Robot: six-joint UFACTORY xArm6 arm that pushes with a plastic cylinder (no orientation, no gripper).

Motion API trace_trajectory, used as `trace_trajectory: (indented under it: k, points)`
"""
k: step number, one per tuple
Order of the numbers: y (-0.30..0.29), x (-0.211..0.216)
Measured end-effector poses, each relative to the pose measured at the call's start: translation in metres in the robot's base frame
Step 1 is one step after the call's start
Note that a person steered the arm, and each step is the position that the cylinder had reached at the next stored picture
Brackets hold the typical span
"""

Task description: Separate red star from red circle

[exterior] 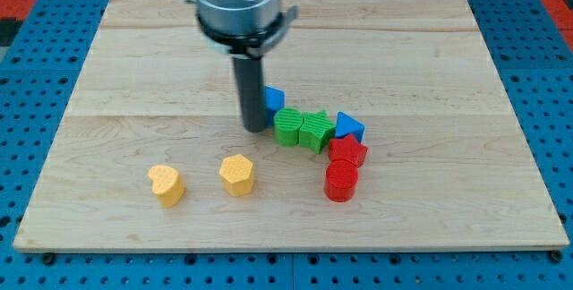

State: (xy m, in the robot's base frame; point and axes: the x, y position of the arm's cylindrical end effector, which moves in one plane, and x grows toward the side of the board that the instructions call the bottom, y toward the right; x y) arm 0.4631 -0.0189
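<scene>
The red star [348, 152] lies at the right of the block cluster, touching the red circle [341, 183], which sits just below it. My tip [255, 128] rests on the board at the cluster's left end, right beside the green block [287, 128] and in front of a blue block [273, 99]. The tip stands well to the left of both red blocks, with the green blocks between.
A green star [315, 131] lies between the green block and a blue triangle [350, 127], which touches the red star's top. A yellow heart [166, 183] and a yellow hexagon [237, 174] lie at the lower left. The wooden board [134, 57] sits on a blue pegboard.
</scene>
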Motion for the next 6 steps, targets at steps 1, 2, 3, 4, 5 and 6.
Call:
trace_trajectory:
  k: [1,2,3,4,5,6]
  points:
    - [0.016,0.027]
    - [0.038,0.048]
    - [0.039,0.06]
    - [0.1,0.064]
    - [0.158,0.064]
    - [0.124,0.042]
